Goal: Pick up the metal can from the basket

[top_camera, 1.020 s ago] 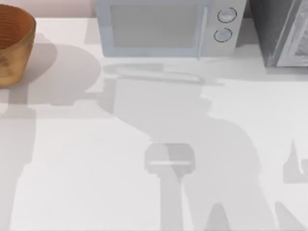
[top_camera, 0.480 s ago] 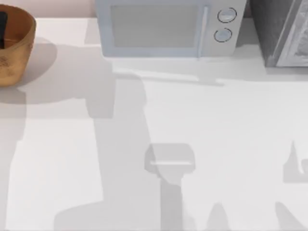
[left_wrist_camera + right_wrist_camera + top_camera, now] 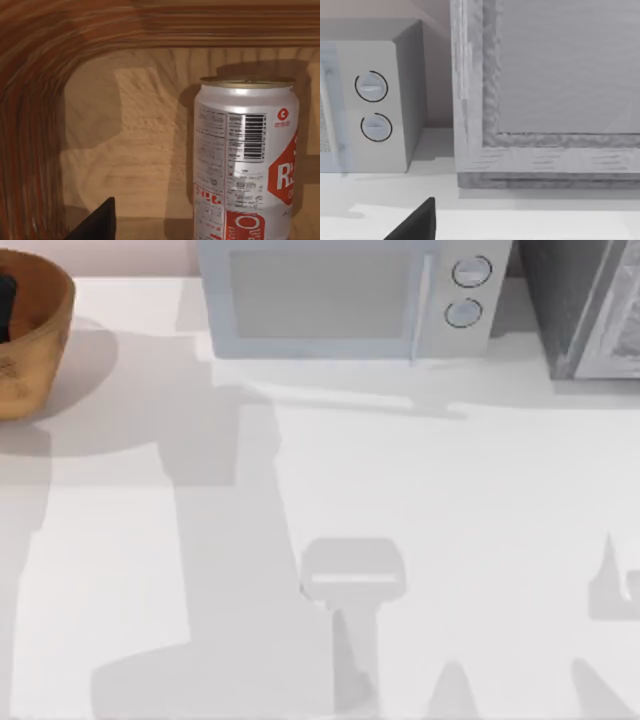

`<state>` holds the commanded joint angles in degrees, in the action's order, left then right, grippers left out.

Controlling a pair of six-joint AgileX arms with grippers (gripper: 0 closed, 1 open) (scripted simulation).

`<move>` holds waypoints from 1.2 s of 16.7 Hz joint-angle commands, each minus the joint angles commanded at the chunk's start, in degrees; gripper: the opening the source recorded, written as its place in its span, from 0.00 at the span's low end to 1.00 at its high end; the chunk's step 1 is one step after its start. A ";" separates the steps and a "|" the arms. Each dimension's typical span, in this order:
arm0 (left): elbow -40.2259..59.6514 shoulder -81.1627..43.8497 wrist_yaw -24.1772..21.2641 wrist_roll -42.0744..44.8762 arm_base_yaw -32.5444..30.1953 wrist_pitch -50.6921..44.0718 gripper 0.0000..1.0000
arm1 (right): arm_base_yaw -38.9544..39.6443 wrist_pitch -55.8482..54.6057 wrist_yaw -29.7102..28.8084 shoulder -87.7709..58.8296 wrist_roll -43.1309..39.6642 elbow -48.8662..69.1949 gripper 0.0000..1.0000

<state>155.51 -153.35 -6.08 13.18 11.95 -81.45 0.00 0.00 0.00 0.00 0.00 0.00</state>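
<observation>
Silver-white metal with red label marks: the metal can (image 3: 245, 160) stands upright inside the basket (image 3: 75, 45), its long axis vertical and its dull gold top facing up. It rests on the pale wooden floor of the basket, near the ribbed orange-brown inner wall that curves behind and to one side of it. The side turned to the left wrist camera carries a black barcode, blocks of tiny print too small to read, a small red round logo near the top, and a red shape with large white letters that are cut off (an "R" is all that can be made out).

From above, the basket (image 3: 30, 350) sits at the far left corner of the table (image 3: 420, 500), with a dark piece of the left arm just inside its rim. One dark fingertip of the left gripper (image 3: 97, 222) shows low in the left wrist view, beside the can and apart from it; whether that gripper is spread or closed cannot be told.

A microwave (image 3: 340, 300) stands at the back of the table.
</observation>
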 joint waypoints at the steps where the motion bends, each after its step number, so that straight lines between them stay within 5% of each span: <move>1: -0.15 -0.04 0.03 -0.04 -0.35 0.09 1.00 | 0.00 0.00 0.00 0.00 0.00 0.00 1.00; 14: -11.75 -0.90 0.10 -0.58 -0.59 12.70 1.00 | 0.00 0.00 0.00 0.00 0.00 0.00 1.00; 20: -11.75 -0.90 0.10 -0.58 -0.59 12.70 0.55 | 0.00 0.00 0.00 0.00 0.00 0.00 1.00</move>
<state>143.76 -154.25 -5.98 12.60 11.36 -68.75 0.00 0.00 0.00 0.00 0.00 0.00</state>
